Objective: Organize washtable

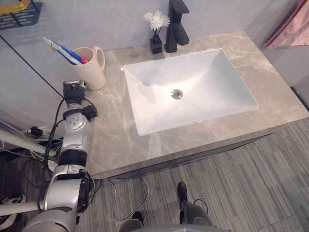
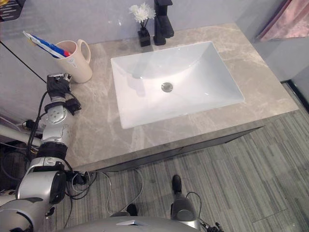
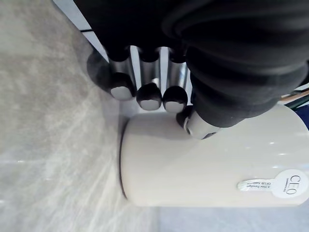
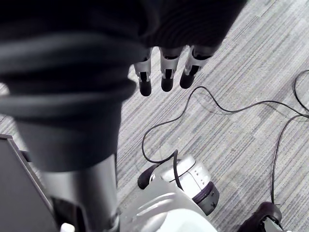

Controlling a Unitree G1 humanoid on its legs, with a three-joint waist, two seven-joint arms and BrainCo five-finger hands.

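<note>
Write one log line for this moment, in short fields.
left hand: closed, at mug | right hand: open, over floor | mug: upright on counter

Cream mug (image 2: 77, 65) beside white sink (image 2: 207, 72)

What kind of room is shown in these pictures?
Most likely a bathroom, at a washstand: a white sink set in a grey marble-look counter, a black tap behind it, and a cream mug holding what look like toothbrushes.

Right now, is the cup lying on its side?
No, the cup stands upright on the counter, left of the sink.
</note>
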